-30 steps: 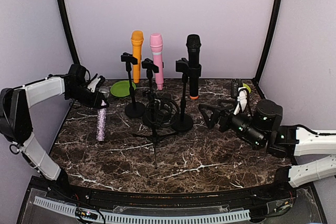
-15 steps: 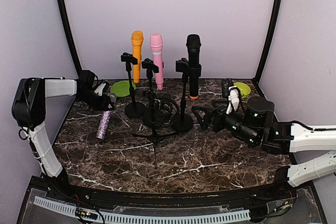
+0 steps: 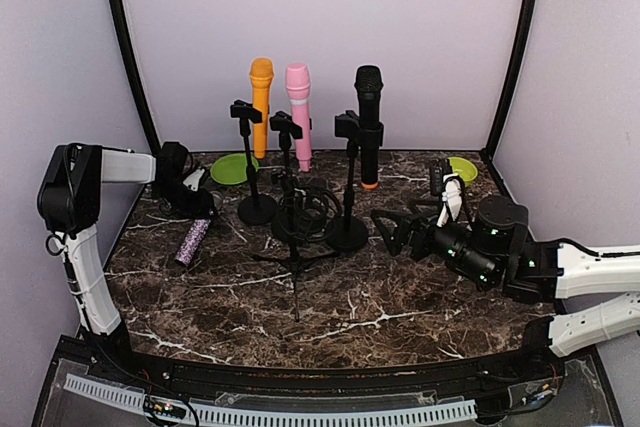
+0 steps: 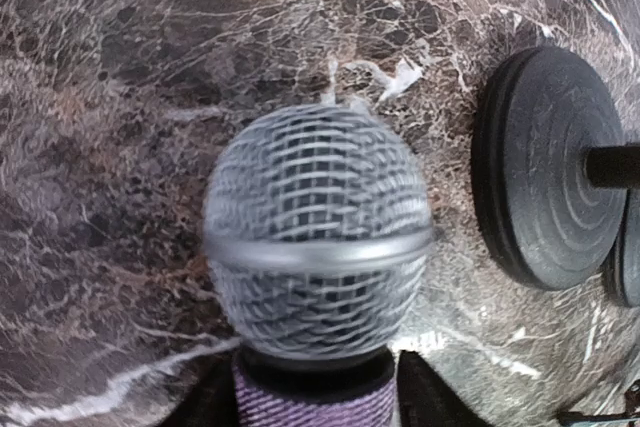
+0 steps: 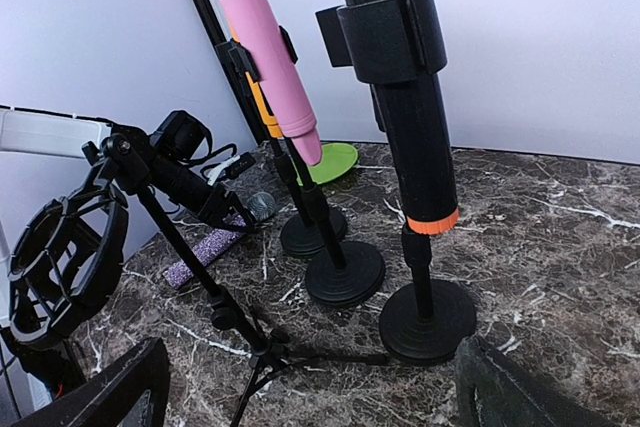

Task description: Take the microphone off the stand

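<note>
A purple glitter microphone (image 3: 190,238) with a silver mesh head (image 4: 318,237) lies slanted low over the marble at the left. My left gripper (image 3: 197,201) is opening around it just below the head, dark fingers either side of the purple body (image 4: 315,402). The orange (image 3: 261,107), pink (image 3: 299,112) and black (image 3: 368,122) microphones stand upright in clips on round-base stands. My right gripper (image 3: 398,231) is open and empty, raised, just right of the black microphone's stand base (image 5: 430,319).
A black tripod stand with an empty shock mount (image 5: 65,257) stands in front of the round bases (image 3: 257,210). A green plate (image 3: 233,168) lies at the back left and a yellow-green bowl at the back right. Grey walls close in all round.
My left gripper has drawn back and lowered, tilting the purple microphone from near upright to slanted against the table. My right gripper moved toward the stands, then eased back slightly.
</note>
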Controlling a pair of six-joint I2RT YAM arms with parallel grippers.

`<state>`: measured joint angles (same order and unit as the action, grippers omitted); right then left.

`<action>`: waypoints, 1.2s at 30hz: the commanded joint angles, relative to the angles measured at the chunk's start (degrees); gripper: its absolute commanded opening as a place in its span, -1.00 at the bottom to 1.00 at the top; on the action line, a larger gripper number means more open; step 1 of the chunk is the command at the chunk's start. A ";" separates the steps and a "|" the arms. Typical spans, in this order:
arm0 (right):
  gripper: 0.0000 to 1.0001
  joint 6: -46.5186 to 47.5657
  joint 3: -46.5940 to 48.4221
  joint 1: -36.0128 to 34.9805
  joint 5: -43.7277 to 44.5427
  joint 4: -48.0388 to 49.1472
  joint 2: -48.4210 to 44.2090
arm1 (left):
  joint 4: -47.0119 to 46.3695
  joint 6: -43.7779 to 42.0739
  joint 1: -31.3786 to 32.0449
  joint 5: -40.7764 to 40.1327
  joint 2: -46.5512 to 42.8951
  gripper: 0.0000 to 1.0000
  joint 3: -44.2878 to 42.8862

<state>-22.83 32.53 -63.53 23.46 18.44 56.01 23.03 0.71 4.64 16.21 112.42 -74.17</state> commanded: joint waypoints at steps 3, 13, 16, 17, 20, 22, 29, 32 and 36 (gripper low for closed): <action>1.00 0.27 -0.90 -1.14 1.47 2.70 -0.15 | 1.52 -1.90 -0.46 -1.12 -0.74 0.38 -0.88; 0.98 -3.08 -4.90 -1.25 -2.95 5.38 -1.09 | 6.11 -2.94 -0.45 4.95 -8.93 0.75 0.38; 0.97 -5.69 -5.17 -1.16 -5.73 6.09 0.88 | 8.04 -3.52 -0.50 5.49 -10.94 0.80 0.27; 0.96 -6.66 -5.38 -1.09 -6.90 6.65 1.75 | 8.61 -4.14 -0.49 5.71 -12.02 0.82 0.11; 0.92 -11.29 -6.29 -0.35 -11.78 10.34 5.43 | 10.00 -6.93 -0.49 7.68 -16.16 0.93 0.25; 0.88 -14.51 -6.51 0.77 -16.53 14.03 8.68 | 12.08 -10.47 -0.51 10.82 -19.02 0.98 -0.10; 0.76 -23.77 -2.71 3.62 -29.25 25.24 23.10 | 17.98 -22.34 1.11 25.37 -28.75 0.98 1.84; 0.67 -27.84 0.13 4.72 -33.73 29.17 28.79 | 16.89 -25.59 4.83 31.22 -32.38 0.98 4.04; 0.58 -35.30 2.18 6.13 -36.30 35.50 34.66 | 7.26 -23.44 11.20 37.73 -35.66 0.94 9.35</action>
<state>-49.39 31.92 -58.85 -6.98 42.78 87.13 36.10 -21.02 10.87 43.88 79.50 -69.69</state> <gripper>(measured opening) 0.806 0.983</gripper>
